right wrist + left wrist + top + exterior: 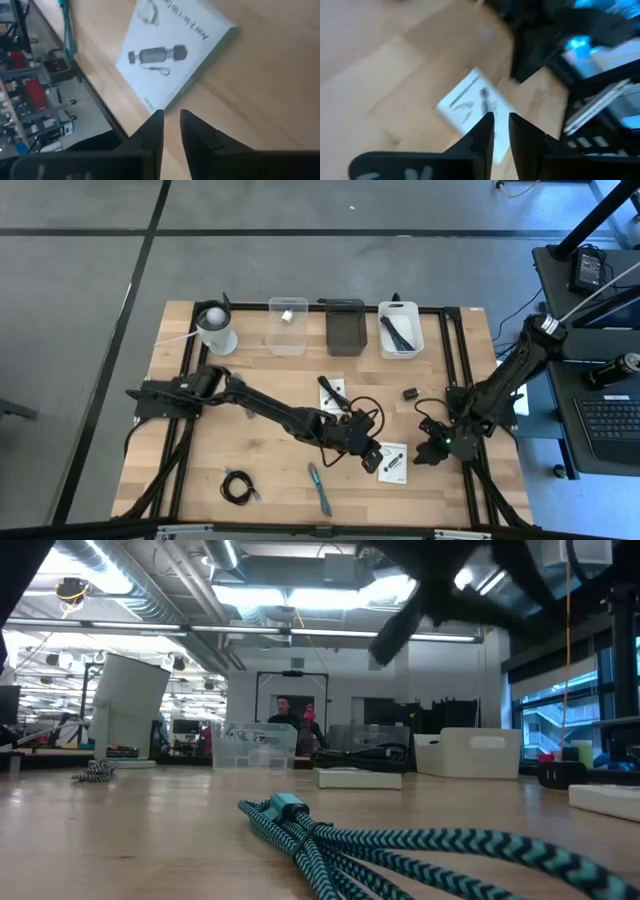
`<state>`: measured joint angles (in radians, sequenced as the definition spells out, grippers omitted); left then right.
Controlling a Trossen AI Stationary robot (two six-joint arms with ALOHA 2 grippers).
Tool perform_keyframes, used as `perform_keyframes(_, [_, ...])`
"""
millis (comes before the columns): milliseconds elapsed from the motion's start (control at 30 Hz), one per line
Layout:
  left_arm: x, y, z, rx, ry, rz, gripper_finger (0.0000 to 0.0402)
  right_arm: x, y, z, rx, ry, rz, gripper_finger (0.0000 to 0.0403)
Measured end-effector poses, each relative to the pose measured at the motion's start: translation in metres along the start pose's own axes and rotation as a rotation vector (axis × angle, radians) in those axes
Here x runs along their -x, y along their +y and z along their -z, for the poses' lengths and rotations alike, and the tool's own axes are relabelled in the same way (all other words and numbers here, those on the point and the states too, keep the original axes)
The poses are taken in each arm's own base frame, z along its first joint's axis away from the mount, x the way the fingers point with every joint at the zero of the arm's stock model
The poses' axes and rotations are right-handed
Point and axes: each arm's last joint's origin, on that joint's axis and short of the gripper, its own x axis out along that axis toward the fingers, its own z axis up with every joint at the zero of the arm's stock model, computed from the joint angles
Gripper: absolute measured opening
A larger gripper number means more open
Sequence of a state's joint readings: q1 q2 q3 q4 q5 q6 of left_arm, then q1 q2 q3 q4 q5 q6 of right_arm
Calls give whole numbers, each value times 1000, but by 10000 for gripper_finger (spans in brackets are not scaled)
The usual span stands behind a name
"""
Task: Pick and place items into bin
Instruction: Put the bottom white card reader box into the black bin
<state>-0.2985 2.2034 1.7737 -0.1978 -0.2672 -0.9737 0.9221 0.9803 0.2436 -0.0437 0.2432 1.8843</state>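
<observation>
A white card with a black part [392,462] lies flat on the table between my two grippers; it also shows in the left wrist view [470,102] and the right wrist view [175,55]. My left gripper [368,448] [501,125] is just left of it, fingers nearly together and pointing down at its edge. My right gripper [430,448] [171,122] is slightly open, to the card's right. A second white card [332,392], a black coiled cable [237,485], a teal braided cable [320,488] [400,840] and a small black item [410,393] lie on the table. My left gripper has its fingertips [487,127] over the white card's edge [480,131], coming from above. I cannot tell whether they touch it. The card lies flat on the table.
Along the far edge stand a white round cup [215,328], a clear bin [288,325], a dark bin [345,325] and a white bin [400,328] holding dark items. A black frame rail [455,360] runs along the table's right side. People show in the room beyond.
</observation>
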Motion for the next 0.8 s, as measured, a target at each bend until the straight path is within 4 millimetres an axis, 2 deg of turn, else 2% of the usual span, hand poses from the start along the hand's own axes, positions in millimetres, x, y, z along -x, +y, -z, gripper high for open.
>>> perform_keyframes(167, [-18,9,12,40,33,-1,72,-8,-2,-6,-39,-40,36,77])
perform_keyframes(400, [-38,21,26,92,117,13,77,-18,-4,-9,-31,-49,77,77])
perform_keyframes(600, [-47,29,31,138,144,2,83,-23,-4,-11,-39,-60,79,81])
perform_keyframes(800, [-51,32,31,165,142,-10,100,-31,-6,-12,-45,-75,90,103])
